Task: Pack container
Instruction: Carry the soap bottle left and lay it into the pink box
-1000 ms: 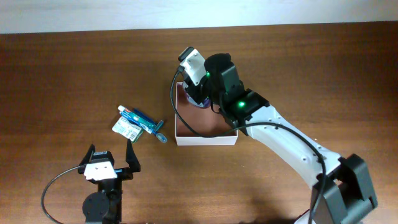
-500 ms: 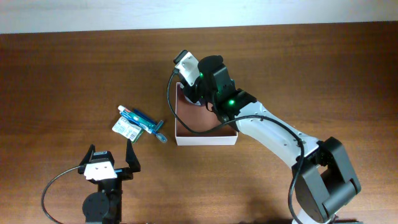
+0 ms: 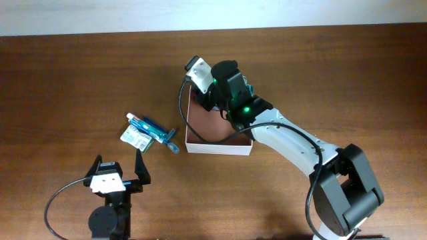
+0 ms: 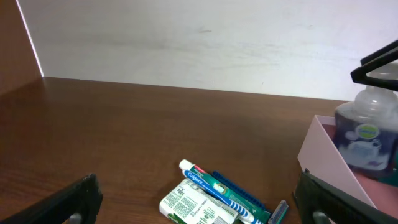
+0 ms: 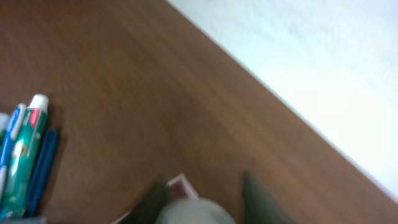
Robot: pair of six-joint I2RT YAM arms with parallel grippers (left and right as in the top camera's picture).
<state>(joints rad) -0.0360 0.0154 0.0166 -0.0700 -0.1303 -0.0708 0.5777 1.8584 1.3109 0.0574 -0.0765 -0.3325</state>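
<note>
Toothpaste (image 3: 135, 136) and toothbrush (image 3: 159, 132) lie on the table (image 3: 67, 80) just left of the container (image 3: 220, 149), straight ahead of the left claw (image 3: 120, 162) — the nearer one, fingers wide apart. Their long axis runs diagonally across its reach. Over the container's far corner the right claw (image 5: 202, 193) straddles a clear bottle (image 4: 367, 140) — clamped or loose, I cannot tell.

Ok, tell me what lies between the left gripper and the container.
The toothpaste and toothbrush lie on the table roughly between the left gripper and the container, close to its near wall.
</note>
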